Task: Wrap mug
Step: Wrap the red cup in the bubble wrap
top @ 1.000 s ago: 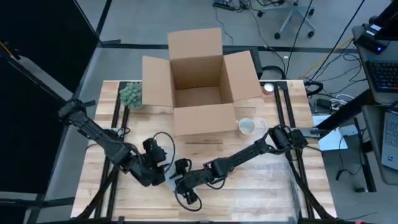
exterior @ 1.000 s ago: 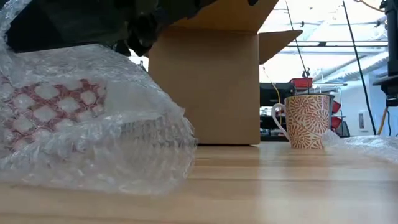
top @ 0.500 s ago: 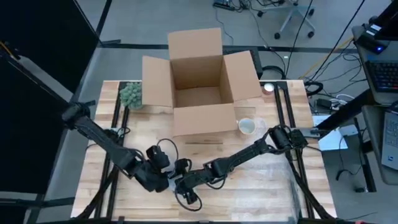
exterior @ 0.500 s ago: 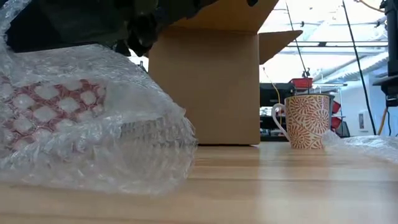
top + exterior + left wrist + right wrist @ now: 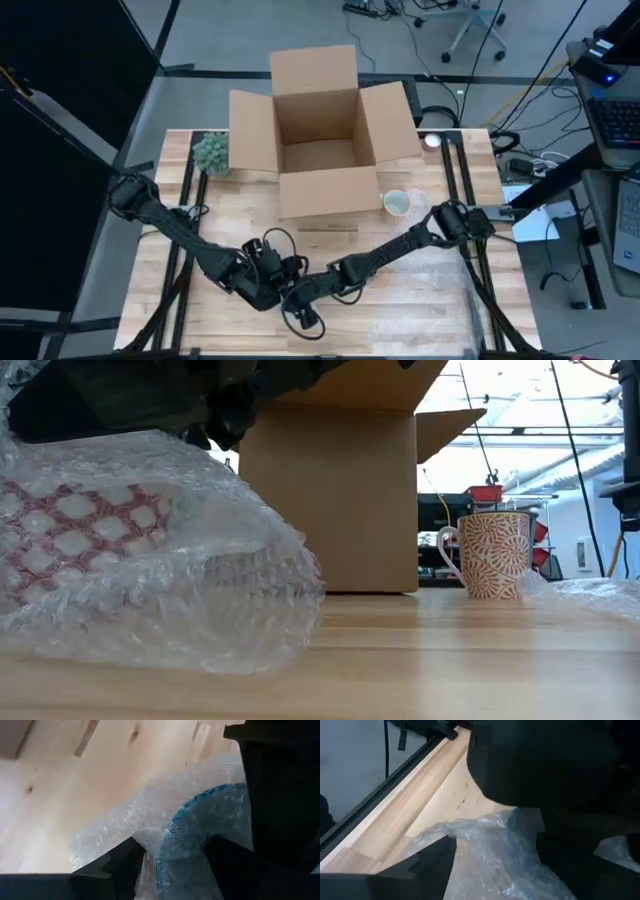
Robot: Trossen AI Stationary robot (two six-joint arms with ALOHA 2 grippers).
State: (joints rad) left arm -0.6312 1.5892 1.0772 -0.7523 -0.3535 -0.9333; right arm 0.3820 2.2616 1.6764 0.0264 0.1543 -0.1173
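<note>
Left gripper (image 5: pixel 172 857) and right gripper (image 5: pixel 495 852) each clenched on the bubble wrap (image 5: pixel 150 550) around a mug (image 5: pixel 200 830).

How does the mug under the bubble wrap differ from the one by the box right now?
The wrapped mug lies covered in bubble wrap at the table's front, under both grippers, left gripper and right gripper; the bare mug stands upright, uncovered, beside the cardboard box, untouched. The wrapped one's pattern looks like red lattice; the bare one's like leafy orange. Both rest on the wooden table.
</note>
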